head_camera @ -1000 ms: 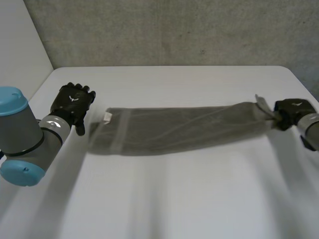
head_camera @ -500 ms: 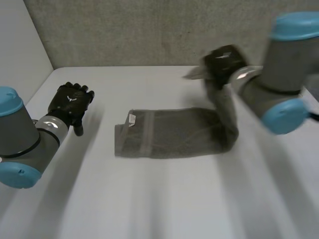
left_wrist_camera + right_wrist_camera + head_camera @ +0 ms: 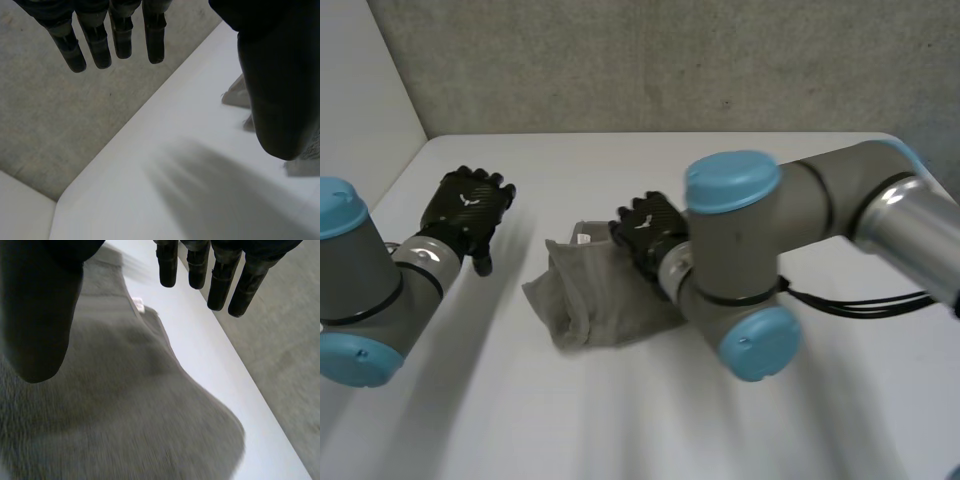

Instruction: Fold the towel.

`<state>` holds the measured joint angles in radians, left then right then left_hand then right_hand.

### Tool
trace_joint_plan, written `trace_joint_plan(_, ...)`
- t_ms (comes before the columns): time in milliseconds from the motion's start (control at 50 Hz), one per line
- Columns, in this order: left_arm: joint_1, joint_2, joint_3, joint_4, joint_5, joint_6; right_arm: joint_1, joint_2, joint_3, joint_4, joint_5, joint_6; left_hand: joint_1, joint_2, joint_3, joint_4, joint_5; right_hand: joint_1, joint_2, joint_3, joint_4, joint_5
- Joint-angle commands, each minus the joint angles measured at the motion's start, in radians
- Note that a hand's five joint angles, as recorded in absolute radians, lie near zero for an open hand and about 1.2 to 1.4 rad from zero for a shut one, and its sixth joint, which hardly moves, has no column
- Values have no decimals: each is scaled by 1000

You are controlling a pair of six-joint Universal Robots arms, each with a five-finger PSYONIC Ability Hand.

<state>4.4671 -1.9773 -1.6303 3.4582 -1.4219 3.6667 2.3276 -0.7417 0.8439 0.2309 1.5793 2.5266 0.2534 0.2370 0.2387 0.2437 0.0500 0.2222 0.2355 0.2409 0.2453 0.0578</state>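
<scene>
At the near side of the table (image 3: 620,430) you have bare white surface, with the left arm (image 3: 360,290) at one flank and the right arm (image 3: 740,270) stretched across the middle. Just beyond that, the towel (image 3: 582,305) lies in a bunched grey heap around the table's centre, doubled partly over itself, with its near edge rumpled. A small white label (image 3: 583,238) shows at its far edge.

Your right hand (image 3: 648,232) is over the towel's far side, just beside the label. In the right wrist view its fingers (image 3: 220,287) are straight and well apart from the thumb (image 3: 37,320). The cloth lies under the palm and nothing is pinched, so the hand is relaxed and holds nothing. You cannot tell whether it touches the cloth.

Your left hand (image 3: 468,212) hangs over bare table, apart from the towel, on the left side. In the left wrist view its fingers (image 3: 100,42) are straight, the thumb is clear of them and it grasps nothing. A bit of towel shows beside the thumb.

Farthest off, the table's far edge meets a grey wall (image 3: 670,60).
</scene>
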Motion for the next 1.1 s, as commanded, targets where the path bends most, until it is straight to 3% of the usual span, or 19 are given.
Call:
trace_joint_plan(20,-114,3,12,-1,-2,-53,-102,-163,238,-65,-32,63,-72,-56,-58,-62,-43,-48,-61,-66,-71,-58)
trace_joint_plan(220,-304,3,-58,-5,0,-163,-260,-278,533,-194,-93,104,-49,-32,-34,-39,-20,-48,-61,-66,-71,-58)
trace_joint_plan(400,-324,-18,-106,-2,-3,-151,-313,-285,595,-228,-101,103,28,44,42,37,56,-48,-61,-66,-71,-58)
trace_joint_plan(560,-312,-28,-95,-1,-6,-146,-323,-275,616,-257,-125,104,421,437,436,431,450,-48,-61,-66,-71,-58)
trace_joint_plan(600,-310,-31,-86,1,-11,-123,-323,-268,618,-265,-125,104,663,680,678,673,692,-48,-61,-66,-71,-58)
trace_joint_plan(660,-312,-32,-79,-2,-14,-70,-323,-263,618,-265,-127,104,761,778,776,771,790,-48,-61,-66,-71,-58)
trace_joint_plan(800,-319,-54,-80,-14,-55,70,-324,-268,618,-265,-125,104,686,702,700,696,715,-48,-61,-66,-71,-58)
trace_joint_plan(900,-328,-57,-89,-19,-112,79,-324,-266,620,-266,-125,104,374,391,389,384,403,-48,-61,-66,-71,-58)
trace_joint_plan(1100,-339,-41,-126,-42,-126,73,-324,-258,626,-268,-125,93,309,326,324,319,338,-48,-61,-66,-71,-58)
